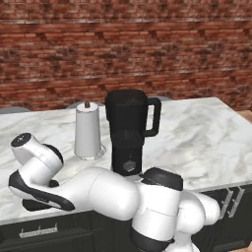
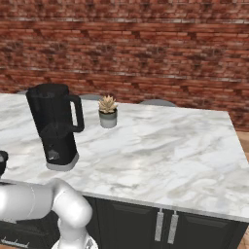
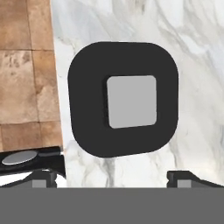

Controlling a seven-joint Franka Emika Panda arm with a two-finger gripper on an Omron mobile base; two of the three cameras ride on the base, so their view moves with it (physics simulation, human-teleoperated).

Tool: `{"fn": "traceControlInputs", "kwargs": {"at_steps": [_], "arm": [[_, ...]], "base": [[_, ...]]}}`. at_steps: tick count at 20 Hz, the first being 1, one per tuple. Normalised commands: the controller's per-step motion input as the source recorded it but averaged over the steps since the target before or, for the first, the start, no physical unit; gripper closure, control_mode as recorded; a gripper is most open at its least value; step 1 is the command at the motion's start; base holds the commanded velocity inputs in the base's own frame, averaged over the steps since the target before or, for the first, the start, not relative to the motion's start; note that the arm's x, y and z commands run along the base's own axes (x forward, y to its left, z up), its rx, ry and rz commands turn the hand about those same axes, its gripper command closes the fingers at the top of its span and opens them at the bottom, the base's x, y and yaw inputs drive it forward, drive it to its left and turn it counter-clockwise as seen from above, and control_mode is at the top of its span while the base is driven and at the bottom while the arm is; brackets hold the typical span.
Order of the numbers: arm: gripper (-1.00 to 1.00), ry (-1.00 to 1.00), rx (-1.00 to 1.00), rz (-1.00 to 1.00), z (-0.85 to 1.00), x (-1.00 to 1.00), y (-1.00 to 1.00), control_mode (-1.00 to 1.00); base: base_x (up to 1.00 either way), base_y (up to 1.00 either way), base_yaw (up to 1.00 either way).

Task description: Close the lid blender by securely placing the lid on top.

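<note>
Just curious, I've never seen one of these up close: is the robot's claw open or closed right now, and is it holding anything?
Gripper: open and holding nothing, fingertips spread wide above the lid, which lies flat on the marble counter.

The left base view looks forward and down from behind the arm, across the marble counter toward the brick wall; the blender stands near its middle. The right base view faces the same way from the other side, and shares the counter, the wall and the blender, here at the left. The hand view looks straight down, very close, on the lid lying on the counter near its edge.
</note>
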Motion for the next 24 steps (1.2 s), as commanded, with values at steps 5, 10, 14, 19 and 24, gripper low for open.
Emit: {"fn": "traceControlInputs", "kwargs": {"at_steps": [5, 10, 14, 19, 24], "arm": [[-1.00, 0.01, 0.00, 0.04, -0.35, 0.00, 0.00, -1.00], [-1.00, 0.06, 0.00, 0.04, -0.23, 0.05, 0.09, -1.00], [-1.00, 0.10, 0.00, 0.02, -0.24, 0.06, 0.30, -1.00], [-1.00, 0.08, 0.00, 0.00, -0.17, 0.23, 0.43, -1.00], [-1.00, 0.00, 0.00, 0.00, -0.02, 0.31, 0.41, -1.00]], "base": [[0.00, 0.00, 0.00], [0.00, 0.00, 0.00], [0.00, 0.00, 0.00], [0.00, 0.00, 0.00], [0.00, 0.00, 0.00]]}}
